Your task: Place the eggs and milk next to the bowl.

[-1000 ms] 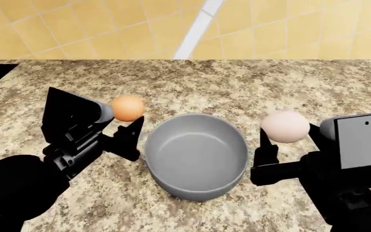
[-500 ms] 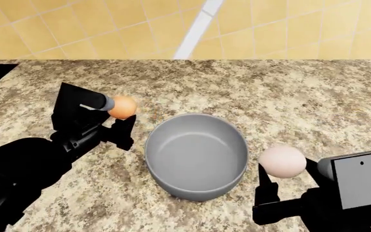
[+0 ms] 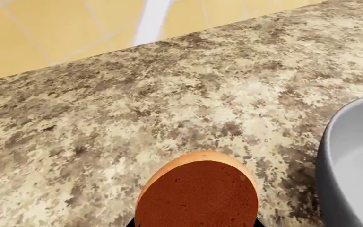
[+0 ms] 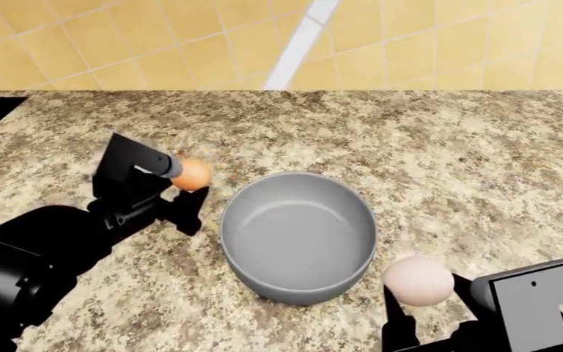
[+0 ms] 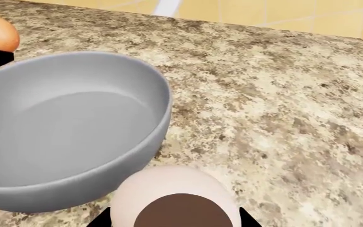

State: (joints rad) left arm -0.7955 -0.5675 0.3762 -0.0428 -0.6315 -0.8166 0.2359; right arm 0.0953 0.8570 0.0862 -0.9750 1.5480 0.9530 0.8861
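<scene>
Speckled brown-and-cream granite forms the tabletop (image 4: pixel 438 147) on which a two-armed robot works, beige wall tiles behind it. At its centre stands the grey bowl (image 4: pixel 298 236), empty in every view that shows its inside.

The left pincer (image 4: pixel 185 192) grasps the orange-brown egg (image 4: pixel 193 174) just beside the bowl's left rim. The right pincer (image 4: pixel 421 312) grasps the pale pinkish-white egg (image 4: pixel 418 280) off the bowl's near right side, close to the wall. Each arm is the nearer one for its own egg, and each egg sits on the bowl-facing side of its pincer, so a shift inward looks to be what the next move calls for.

The milk is barely in view: a sliver of blue and white at the head view's right edge may be the jug, too little to confirm.

The head and right wrist views each place both eggs around the bowl. The left wrist view shows the brown egg (image 3: pixel 197 191) over bare granite with the bowl's rim (image 3: pixel 351 156) near, but whether it touches the tabletop cannot be told. The right wrist view shows the pale egg (image 5: pixel 175 198) almost against the bowl's wall (image 5: pixel 74 137).
</scene>
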